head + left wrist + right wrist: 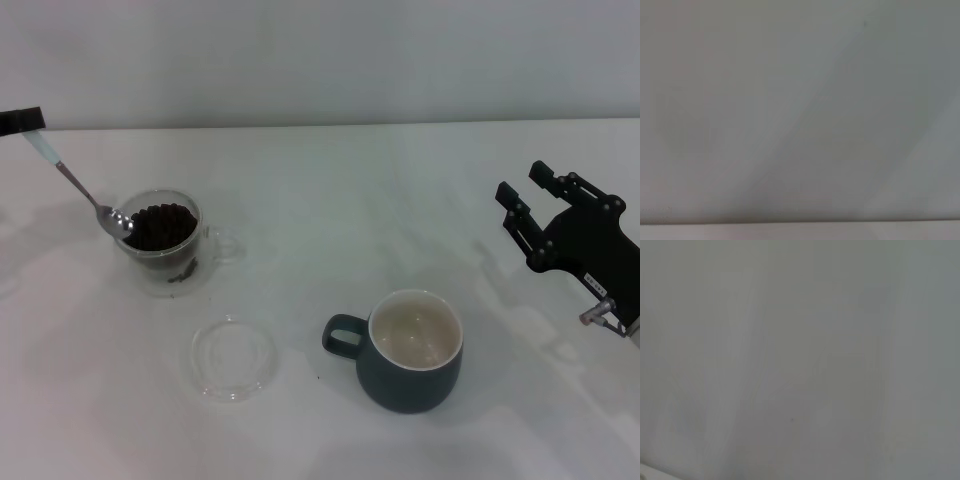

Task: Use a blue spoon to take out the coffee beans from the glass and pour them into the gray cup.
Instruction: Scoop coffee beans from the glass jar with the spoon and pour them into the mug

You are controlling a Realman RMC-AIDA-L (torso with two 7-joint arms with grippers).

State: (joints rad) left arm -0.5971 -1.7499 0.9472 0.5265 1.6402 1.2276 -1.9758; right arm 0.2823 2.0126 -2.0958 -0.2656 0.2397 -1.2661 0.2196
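Observation:
In the head view the glass (165, 245) stands at the left on the white table, heaped with dark coffee beans (160, 226). The blue spoon (82, 190) slants down from the upper left, its silver bowl held at the glass's left rim. My left gripper (22, 122) shows only as a black tip at the left edge, shut on the spoon's pale handle. The gray cup (410, 352) sits at centre right, its cream inside bare, handle pointing left. My right gripper (524, 190) hangs open at the right edge, apart from everything.
A flat round clear glass saucer (234, 357) lies on the table in front of the glass, left of the cup. A pale wall runs behind the table's far edge. Both wrist views show only plain grey-white surface.

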